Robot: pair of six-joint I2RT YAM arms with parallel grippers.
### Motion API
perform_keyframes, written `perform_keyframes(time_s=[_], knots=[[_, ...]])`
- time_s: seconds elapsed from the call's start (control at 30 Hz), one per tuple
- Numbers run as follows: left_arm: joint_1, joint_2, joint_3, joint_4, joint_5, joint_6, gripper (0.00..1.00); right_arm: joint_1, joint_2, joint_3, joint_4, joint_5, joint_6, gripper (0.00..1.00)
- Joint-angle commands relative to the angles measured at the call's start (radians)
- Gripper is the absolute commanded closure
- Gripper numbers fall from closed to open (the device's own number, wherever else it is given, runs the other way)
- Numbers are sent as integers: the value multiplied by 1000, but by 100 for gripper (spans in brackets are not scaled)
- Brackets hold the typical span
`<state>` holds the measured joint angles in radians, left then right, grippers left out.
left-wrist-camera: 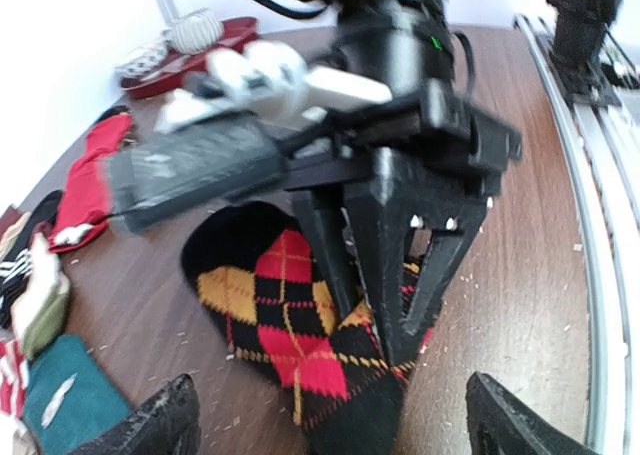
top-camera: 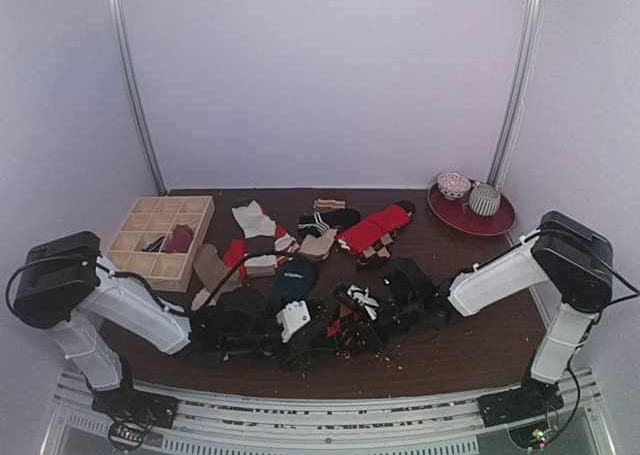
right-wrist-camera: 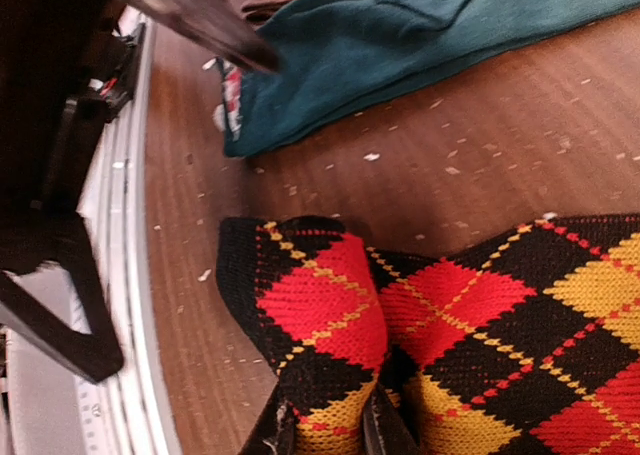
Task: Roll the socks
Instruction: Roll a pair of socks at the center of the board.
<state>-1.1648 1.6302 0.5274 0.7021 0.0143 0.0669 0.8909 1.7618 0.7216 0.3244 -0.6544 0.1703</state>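
Note:
A black sock with red and yellow argyle diamonds (top-camera: 352, 327) lies near the table's front edge. My right gripper (right-wrist-camera: 330, 430) is shut on a raised fold of it (right-wrist-camera: 330, 315). In the left wrist view the right gripper's black fingers (left-wrist-camera: 395, 275) come down onto the argyle sock (left-wrist-camera: 290, 315). My left gripper (left-wrist-camera: 335, 425) is open wide, one finger on each side of the sock's black end, low over the table. A dark teal sock (top-camera: 292, 283) lies just behind; it also shows in the right wrist view (right-wrist-camera: 420, 35).
More socks lie heaped at the middle back, among them a red one (top-camera: 372, 227). A wooden compartment box (top-camera: 160, 237) stands at the back left. A red plate (top-camera: 495, 223) with a patterned bowl and a striped pot is at the back right. A metal rail (left-wrist-camera: 600, 225) runs along the near edge.

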Motion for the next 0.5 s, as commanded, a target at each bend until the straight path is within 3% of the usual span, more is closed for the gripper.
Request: perform_keyframes(time_s=[0.0,0.17,0.23,0.3,0.47], knots=[[0,118,47,154,90,103,10,1,74,-53,-134,-128,47,87],[11,172,74,140,185,106,19,-15,100,-68,-144,-158,30,87],[18,170,67,136,221,92,27,-20,107,-67,-161,-163,18,87],[20,175,61,131,228,79,41,-26,116,-56,-186,-161,-3,87],[25,208,78,114,214,61,46,-26,134,-39,-244,-161,-43,88]])
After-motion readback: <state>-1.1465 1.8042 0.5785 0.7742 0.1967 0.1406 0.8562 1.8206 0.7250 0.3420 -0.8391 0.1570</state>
